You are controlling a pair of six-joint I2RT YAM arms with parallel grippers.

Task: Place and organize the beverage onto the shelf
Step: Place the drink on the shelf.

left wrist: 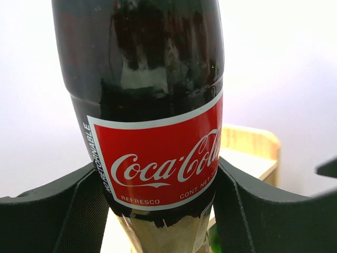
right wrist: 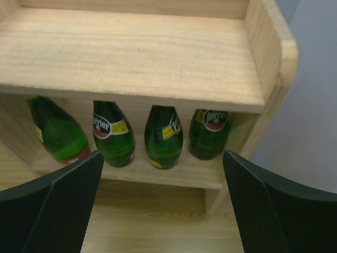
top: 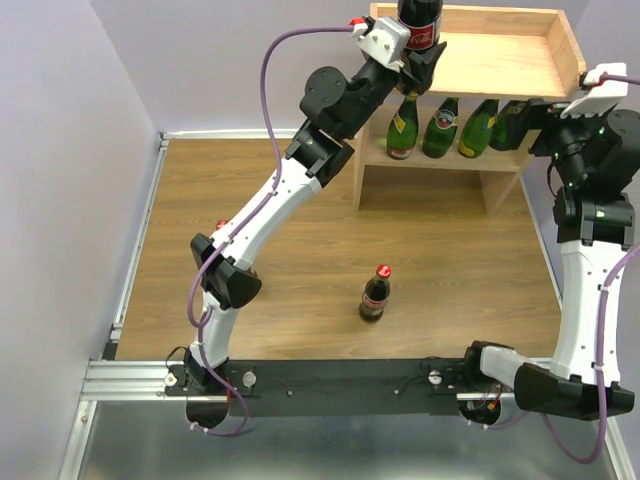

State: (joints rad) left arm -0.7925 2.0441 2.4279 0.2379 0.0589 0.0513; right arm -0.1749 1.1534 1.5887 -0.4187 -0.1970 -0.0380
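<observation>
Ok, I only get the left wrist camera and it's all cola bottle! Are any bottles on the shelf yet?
Observer: Yes, four green bottles stand in a row on the shelf's lower tier.
Operator: Where's my bottle now?
Observer: Your cola bottle is upright at the top board's left end.
Operator: Any more to pick up?
Observer: I see two, a second cola bottle standing on the table in front of the shelf and another red-capped one partly hidden by the left arm.
</observation>
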